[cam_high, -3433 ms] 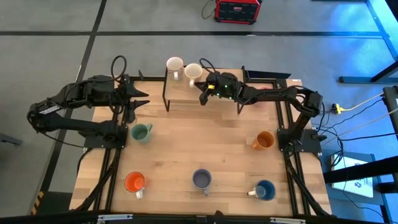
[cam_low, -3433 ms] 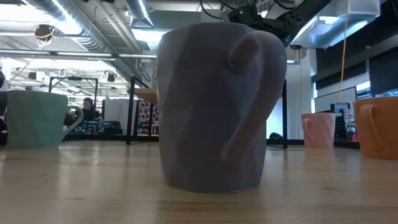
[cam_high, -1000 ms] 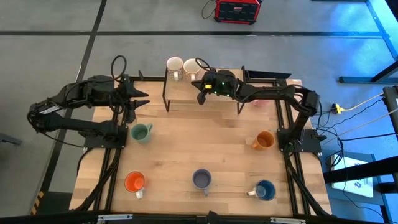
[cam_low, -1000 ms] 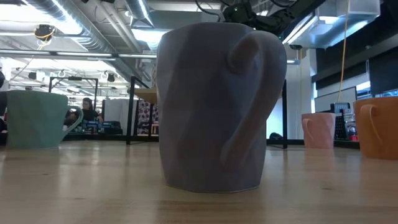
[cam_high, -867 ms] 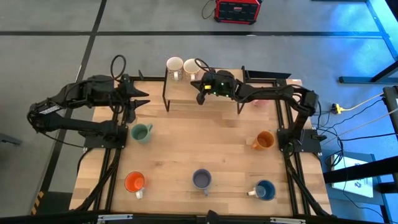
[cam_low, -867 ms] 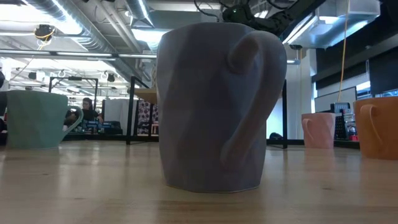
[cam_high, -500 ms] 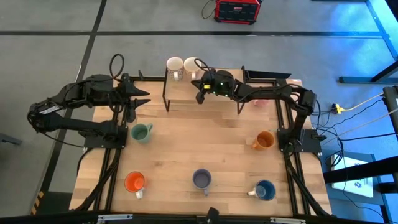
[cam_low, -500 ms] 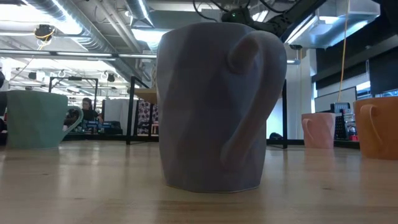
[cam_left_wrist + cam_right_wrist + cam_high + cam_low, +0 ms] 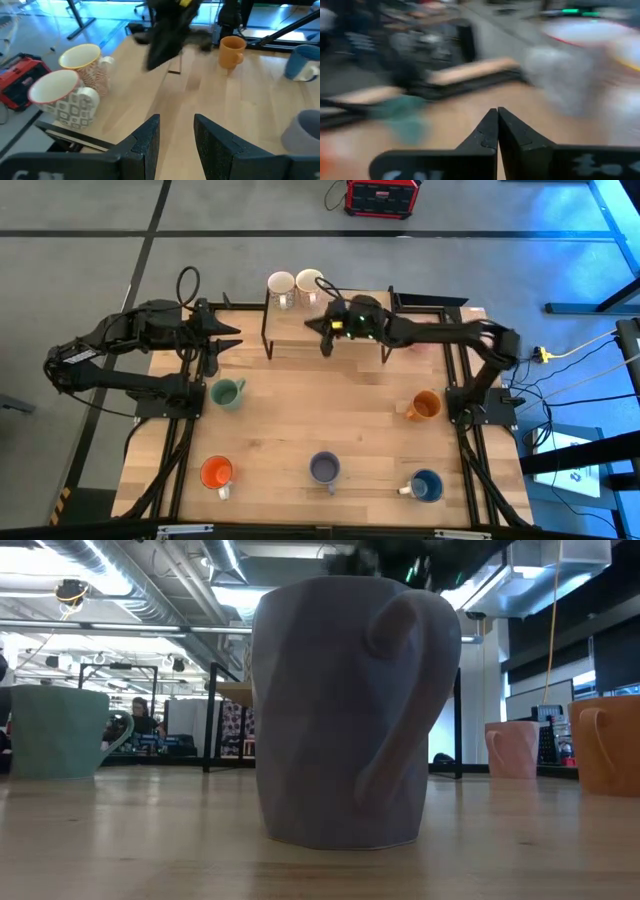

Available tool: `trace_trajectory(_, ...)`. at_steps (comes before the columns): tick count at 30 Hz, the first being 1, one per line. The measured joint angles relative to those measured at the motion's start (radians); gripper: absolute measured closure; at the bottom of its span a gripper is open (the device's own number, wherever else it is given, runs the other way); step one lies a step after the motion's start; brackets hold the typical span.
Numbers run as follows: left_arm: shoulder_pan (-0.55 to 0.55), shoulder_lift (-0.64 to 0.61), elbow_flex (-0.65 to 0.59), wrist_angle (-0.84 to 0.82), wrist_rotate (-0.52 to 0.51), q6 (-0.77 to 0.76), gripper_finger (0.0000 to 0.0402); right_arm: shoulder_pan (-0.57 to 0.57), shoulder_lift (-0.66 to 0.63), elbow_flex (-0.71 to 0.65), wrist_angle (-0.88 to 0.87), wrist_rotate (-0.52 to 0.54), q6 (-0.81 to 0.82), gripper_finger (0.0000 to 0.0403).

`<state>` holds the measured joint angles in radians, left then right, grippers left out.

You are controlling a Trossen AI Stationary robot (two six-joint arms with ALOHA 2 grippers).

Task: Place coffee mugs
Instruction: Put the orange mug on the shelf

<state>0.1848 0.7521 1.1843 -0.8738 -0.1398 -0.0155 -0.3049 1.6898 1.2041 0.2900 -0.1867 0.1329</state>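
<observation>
Now right claw [image 9: 325, 340] empty, just beside white mugs [image 9: 295, 286].

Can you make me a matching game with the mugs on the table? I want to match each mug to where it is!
Things:
1. bright orange mug
2. blue mug
3. pale green mug
4. two white mugs

Places (seen from above):
A. on the raised shelf at the far edge of the table
B. near right corner
C. near left corner
D. left side, just in front of the left arm's base

Right pairs: 1-C, 2-B, 3-D, 4-A
</observation>
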Motion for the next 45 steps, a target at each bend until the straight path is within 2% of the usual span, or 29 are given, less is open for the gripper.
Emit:
trace_trajectory(3,0.0,0.0,0.0,0.0,0.036,-0.008,0.0287,0.104,-0.112,0.003,-0.136,-0.044,0.068,0.0402)
trace_trajectory(7,-0.007,0.027,0.0,0.0,0.116,-0.008,0.0287,0.253,-0.211,0.002,-0.388,-0.023,0.191,0.0402)
trace_trajectory(13,-0.049,0.101,0.0,0.004,0.181,-0.009,0.0287,0.5,-0.248,0.0,-0.677,0.164,0.404,0.0402)
trace_trajectory(20,-0.168,0.218,0.0,0.005,0.18,-0.112,0.0287,0.723,-0.248,-0.073,-0.742,0.397,0.557,0.0402)
trace_trajectory(27,-0.405,0.306,0.0,-0.004,0.122,-0.429,0.0287,0.907,-0.248,-0.135,-0.742,0.497,0.699,0.0402)
trace_trajectory(32,-0.577,0.315,0.0,-0.154,0.197,-0.74,0.0287,1.015,-0.248,-0.135,-0.743,0.562,0.706,0.0402)
trace_trajectory(36,-0.709,0.315,0.0,-0.262,0.285,-1.024,0.0287,1.058,-0.248,-0.135,-0.743,0.576,0.701,0.0402)
trace_trajectory(39,-0.794,0.315,0.0,-0.265,0.298,-1.192,0.0286,1.067,-0.248,-0.135,-0.747,0.576,0.701,0.0402)
trace_trajectory(42,-0.834,0.315,0.0,-0.265,0.273,-1.303,0.0277,1.074,-0.248,-0.135,-0.759,0.56,0.701,0.0402)
trace_trajectory(45,-0.882,0.315,0.0,-0.281,0.207,-1.391,0.0257,1.089,-0.248,-0.135,-0.76,0.566,0.701,0.0402)
